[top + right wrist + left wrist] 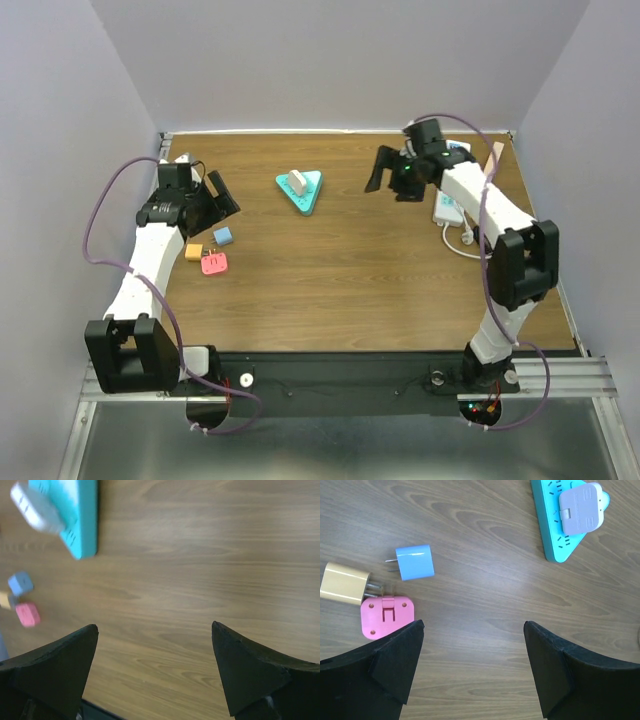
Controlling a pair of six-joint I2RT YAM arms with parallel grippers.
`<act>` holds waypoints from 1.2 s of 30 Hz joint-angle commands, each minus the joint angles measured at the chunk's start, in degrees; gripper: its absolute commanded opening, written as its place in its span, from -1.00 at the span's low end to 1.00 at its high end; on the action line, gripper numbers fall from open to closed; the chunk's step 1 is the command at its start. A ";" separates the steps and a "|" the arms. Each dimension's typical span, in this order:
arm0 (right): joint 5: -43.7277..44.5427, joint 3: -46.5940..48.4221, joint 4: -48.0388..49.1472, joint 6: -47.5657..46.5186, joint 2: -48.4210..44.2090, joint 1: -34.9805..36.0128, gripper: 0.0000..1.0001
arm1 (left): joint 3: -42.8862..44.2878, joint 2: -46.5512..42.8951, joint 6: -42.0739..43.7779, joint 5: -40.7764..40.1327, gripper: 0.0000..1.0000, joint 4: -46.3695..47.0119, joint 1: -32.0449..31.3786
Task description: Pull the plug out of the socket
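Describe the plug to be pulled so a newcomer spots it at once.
At the table's far middle lies a teal triangular socket. The grey plug sits in it. The blue plug, tan plug and pink plug lie loose to its left.

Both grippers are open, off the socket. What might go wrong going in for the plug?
Nothing holds the teal socket down; pulling the grey plug with one gripper may lift both.
The left gripper hangs close to the loose pink plug and blue plug and could knock them.
The right arm passes over the white power strip; its cord might snag.
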 commanded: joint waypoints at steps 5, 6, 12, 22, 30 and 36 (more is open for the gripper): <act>-6.74 8.38 4.52 -5.16 8.64 7.90 0.96 | 6.35 4.75 -1.25 4.25 0.85 4.80 -2.76; -6.39 9.08 4.52 -5.16 9.36 8.26 0.96 | 7.23 5.72 -1.61 4.43 0.85 5.15 -3.38; -5.07 11.38 4.44 -6.57 11.74 10.72 0.97 | 19.88 18.19 -5.38 1.71 0.86 5.86 -11.29; -1.12 -1.08 4.61 -6.22 4.89 13.44 1.00 | 52.92 47.46 -10.13 -7.78 0.94 -5.29 -18.85; 0.47 -7.34 5.31 -4.55 1.90 13.45 1.00 | 59.19 55.04 -12.68 -12.26 0.97 -8.64 -19.91; 0.12 -7.17 5.75 -3.58 3.12 13.54 1.00 | 57.78 57.23 -13.21 -10.77 0.97 -8.73 -20.00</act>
